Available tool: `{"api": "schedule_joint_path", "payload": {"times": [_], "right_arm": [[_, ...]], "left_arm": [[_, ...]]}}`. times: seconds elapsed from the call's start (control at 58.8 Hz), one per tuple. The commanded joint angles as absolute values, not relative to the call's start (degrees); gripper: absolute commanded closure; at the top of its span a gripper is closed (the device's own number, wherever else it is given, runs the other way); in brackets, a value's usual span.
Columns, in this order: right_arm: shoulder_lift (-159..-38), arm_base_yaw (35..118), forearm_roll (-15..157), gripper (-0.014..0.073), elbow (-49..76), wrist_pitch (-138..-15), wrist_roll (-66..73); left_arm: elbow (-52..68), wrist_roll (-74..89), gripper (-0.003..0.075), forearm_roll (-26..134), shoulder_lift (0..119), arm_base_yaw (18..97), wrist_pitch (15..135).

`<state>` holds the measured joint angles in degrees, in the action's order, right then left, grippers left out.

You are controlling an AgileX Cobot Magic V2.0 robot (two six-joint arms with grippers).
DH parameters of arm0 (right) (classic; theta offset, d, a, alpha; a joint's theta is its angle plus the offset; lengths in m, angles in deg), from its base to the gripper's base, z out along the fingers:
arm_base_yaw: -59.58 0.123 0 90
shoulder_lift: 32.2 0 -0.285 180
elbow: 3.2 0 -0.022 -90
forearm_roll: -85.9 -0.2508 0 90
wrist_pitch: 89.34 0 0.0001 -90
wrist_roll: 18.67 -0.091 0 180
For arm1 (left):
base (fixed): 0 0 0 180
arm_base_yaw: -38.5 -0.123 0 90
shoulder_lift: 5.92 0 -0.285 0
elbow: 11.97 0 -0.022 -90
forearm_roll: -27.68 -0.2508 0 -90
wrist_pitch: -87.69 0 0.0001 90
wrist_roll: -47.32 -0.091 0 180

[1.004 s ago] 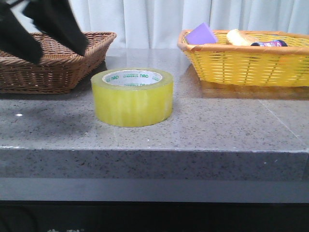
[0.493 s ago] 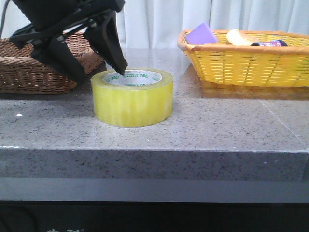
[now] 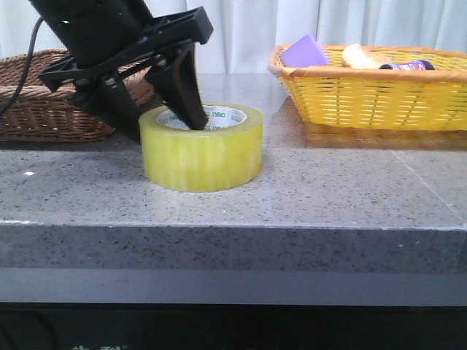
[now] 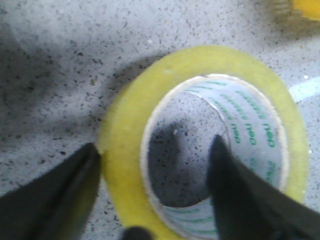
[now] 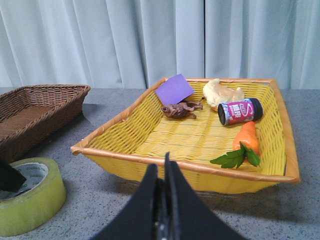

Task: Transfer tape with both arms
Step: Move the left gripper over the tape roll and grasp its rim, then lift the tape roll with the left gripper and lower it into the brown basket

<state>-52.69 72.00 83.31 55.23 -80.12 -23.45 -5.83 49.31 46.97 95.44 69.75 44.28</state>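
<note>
**Pickup step: left arm straddling the tape wall, grip not yet made**

Tape, a wide roll of translucent yellow packing tape with a white inner core ring and green lettering [image 3: 201,146], is lying flat on the grey speckled stone countertop [image 3: 328,197], between the brown wicker basket [image 3: 44,109] at its 10 o'clock and the yellow woven basket [image 3: 372,91] at its 2 o'clock in the front view.

Left black gripper [image 3: 155,117] is reaching down over the roll's 9 o'clock side. In the left wrist view, one finger [image 4: 235,195] is sitting inside the core while the other [image 4: 60,200] is standing just outside the yellow wall, so the wall is lying between them. Jaws are spread, with a visible gap on the inner side; nothing is clamped.

Right black gripper [image 5: 164,200] is held back from the yellow basket, pointing nearly level towards it, fingers pressed together and carrying nothing. The basket is holding a purple block [image 5: 174,90], a pale lump [image 5: 222,92], a small can [image 5: 241,111], a toy carrot [image 5: 245,142] and a brown figure [image 5: 176,110].

Judgement: this is the first grasp of the transfer, early in the task. Next move is calling for closing the left jaws on the wall, checking the pinch is deep enough, then lifting straight up. The roll is rigid but smooth-sided, so a shallow pinch is risking slip or tilt. The right jaws are needing to part ahead of any handover.
</note>
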Motion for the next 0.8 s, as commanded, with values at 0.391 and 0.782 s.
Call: {"api": "schedule_joint_path", "payload": {"times": [0.391, 0.782], "right_arm": [[-53.1, 71.6, 83.8, 0.0715, 53.9, -85.1, -23.1], [-53.1, 71.6, 83.8, 0.0715, 53.9, -85.1, -23.1]], "left_arm": [[-9.9, 49.1, 0.0692, 46.8, 92.8, 70.1, 45.3], [-26.1, 49.1, 0.0692, 39.9, 89.5, 68.0, 39.8]]}}
